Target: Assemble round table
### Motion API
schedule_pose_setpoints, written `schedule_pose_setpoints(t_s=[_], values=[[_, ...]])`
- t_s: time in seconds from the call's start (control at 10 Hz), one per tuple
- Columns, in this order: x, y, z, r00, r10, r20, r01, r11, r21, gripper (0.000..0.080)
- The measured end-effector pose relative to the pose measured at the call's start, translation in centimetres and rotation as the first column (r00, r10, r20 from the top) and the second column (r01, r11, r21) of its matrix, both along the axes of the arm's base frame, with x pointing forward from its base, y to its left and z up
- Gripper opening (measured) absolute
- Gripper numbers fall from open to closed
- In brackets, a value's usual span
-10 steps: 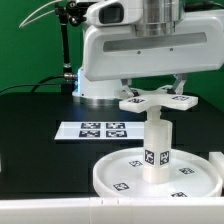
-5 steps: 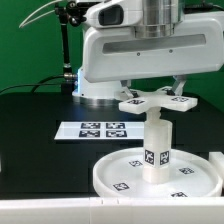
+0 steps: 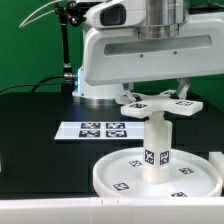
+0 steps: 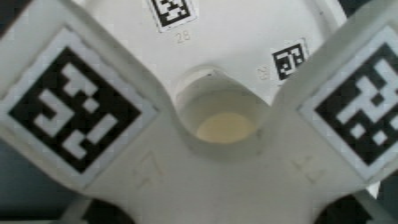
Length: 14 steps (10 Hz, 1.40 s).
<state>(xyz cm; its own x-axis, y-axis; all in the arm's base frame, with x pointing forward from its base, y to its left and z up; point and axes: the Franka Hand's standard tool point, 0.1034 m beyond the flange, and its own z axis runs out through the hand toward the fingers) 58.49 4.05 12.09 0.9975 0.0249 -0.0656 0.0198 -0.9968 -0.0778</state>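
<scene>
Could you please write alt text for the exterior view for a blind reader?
The gripper holds the cross-shaped base piece just over the upright cylinder leg, which stands at the centre of the round disc. Behind, the marker board lies on the black table.

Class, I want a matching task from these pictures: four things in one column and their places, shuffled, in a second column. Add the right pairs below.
Things
1. round disc
2. cylinder leg
3. cross-shaped base
4. marker board

Places
A. flat on the black table, behind the disc
B. at the leg's top end
C. foremost in the exterior view, carrying the leg
D. upright on the disc

Pairs: 1-C, 2-D, 3-B, 4-A
</scene>
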Motion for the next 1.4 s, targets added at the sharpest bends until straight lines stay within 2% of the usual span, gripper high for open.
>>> schedule_pose_setpoints(t_s=[1.1,1.4], values=[[-0.2,0.4,0.0,1.0,0.003,0.012,-0.003,1.0,-0.001,0.0453],[-1.2,0.3,0.1,1.0,0.0,0.008,0.0,1.0,0.0,0.0453]])
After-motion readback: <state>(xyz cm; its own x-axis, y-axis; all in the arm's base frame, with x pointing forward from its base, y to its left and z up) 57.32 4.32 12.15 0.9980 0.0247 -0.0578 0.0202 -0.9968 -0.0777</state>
